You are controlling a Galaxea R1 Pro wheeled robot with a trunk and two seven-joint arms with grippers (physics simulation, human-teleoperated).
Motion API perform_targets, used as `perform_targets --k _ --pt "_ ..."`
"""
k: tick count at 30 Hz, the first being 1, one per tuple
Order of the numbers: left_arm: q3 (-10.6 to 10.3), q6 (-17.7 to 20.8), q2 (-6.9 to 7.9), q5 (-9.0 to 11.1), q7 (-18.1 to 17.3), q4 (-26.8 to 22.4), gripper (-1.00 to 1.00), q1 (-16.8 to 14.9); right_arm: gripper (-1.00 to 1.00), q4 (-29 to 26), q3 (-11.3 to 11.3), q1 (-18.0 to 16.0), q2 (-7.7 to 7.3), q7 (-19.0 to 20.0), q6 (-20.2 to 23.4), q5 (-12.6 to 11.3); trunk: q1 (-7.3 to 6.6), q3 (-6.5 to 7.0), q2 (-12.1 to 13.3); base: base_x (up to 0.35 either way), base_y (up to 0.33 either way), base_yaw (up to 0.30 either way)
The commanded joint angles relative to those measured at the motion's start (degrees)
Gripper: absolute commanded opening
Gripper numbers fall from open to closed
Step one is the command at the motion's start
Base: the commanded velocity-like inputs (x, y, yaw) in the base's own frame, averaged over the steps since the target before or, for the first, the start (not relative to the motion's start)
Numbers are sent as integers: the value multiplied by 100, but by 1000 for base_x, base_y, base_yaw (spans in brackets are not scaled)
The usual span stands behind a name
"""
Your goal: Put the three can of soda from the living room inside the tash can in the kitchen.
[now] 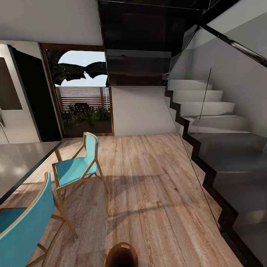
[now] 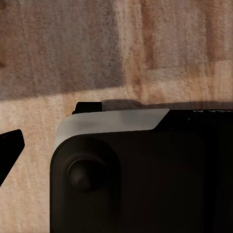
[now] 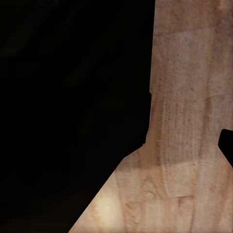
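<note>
- The bin (image 1: 121, 255) sat on the wood floor (image 1: 155, 178) at the bottom edge of my head view, just in front of the base, its coppery rim and slot handle facing me; I saw nothing orange inside from here.
- No soda can was in front of me, so I judged this a travel moment, with the cans to be fetched from the living room.
- I could not tell the state of either gripper: in the left wrist view one dark fingertip (image 2: 10, 145) poked in at the edge over the planks, beside the robot's own dark and white body (image 2: 131, 170); in the right wrist view a sliver of finger (image 3: 227, 145) showed against the floor next to a black mass I could not identify.
- Both arms seemed tucked low and pointed at the floor, which I took as a carrying posture for driving.
- Two blue chairs (image 1: 78, 167) stood to my left by a grey counter (image 1: 18, 163), with the steel fridge (image 1: 15, 100) behind them.
- Ahead were a glass door (image 1: 83, 100) and, to the right, a staircase (image 1: 215, 122) with a glass balustrade; I would need to steer clear of it.
</note>
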Motion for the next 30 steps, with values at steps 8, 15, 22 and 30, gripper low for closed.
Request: perform_targets --k 8,15,22,30 --pt "0 0 0 0 0 0 100 0 100 0 0 0 0 0 0 0 0 0 0 0 0 0" --pt "0 0 0 0 0 0 100 0 100 0 0 0 0 0 0 0 0 0 0 0 0 0" --pt "0 0 0 0 0 0 100 0 100 0 0 0 0 0 0 0 0 0 0 0 0 0" --pt "0 0 0 0 0 0 100 0 100 0 0 0 0 0 0 0 0 0 0 0 0 0"
